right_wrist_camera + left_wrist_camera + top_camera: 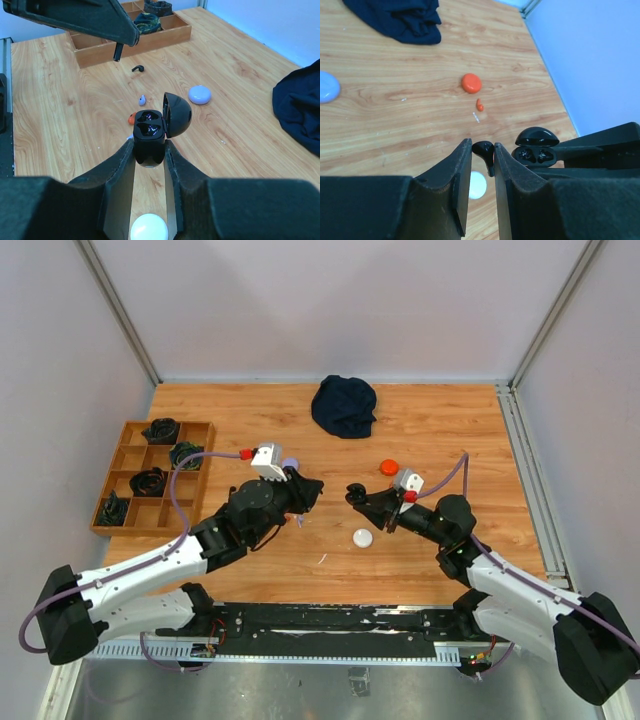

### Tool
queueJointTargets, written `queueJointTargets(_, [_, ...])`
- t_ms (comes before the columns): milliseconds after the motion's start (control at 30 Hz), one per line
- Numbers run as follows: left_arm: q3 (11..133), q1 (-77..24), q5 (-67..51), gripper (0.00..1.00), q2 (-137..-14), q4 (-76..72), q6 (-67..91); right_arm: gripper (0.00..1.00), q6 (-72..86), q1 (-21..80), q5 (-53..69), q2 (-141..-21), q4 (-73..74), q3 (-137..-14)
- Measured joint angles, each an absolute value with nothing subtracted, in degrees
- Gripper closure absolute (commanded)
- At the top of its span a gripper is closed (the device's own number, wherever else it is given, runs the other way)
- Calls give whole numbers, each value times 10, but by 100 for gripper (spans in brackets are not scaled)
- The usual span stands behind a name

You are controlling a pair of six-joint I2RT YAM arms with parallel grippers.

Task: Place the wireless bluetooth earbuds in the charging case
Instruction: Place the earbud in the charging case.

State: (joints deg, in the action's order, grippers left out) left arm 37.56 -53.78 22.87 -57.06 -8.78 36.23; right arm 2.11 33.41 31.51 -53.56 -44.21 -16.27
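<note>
**Both claws loaded, bud beside case**

Top view: the left claw [312, 490] and right claw [352, 492] face each other tip to tip over the table [440, 430]. A white case [362, 537] lies nearer the bases, and an orange case [388, 466] lies by the right claw.

Left wrist: the left claw is closed on a black bud [484, 149], pinched between both fingers. Just right of it sits the open black case [535, 147]. An orange bud [479, 105] lies beside the orange case.

Right wrist: the right claw clamps the black case by its base, lid swung open. Beyond it, a second black bud [138, 68] and a purple bud [142, 100] lie on the table near a lilac case [200, 94].
</note>
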Motion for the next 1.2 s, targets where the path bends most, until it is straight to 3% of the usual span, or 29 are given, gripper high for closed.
queueJointTargets(1200, [375, -628, 262, 72, -658, -258, 343, 98, 37, 334, 300, -521, -477, -152])
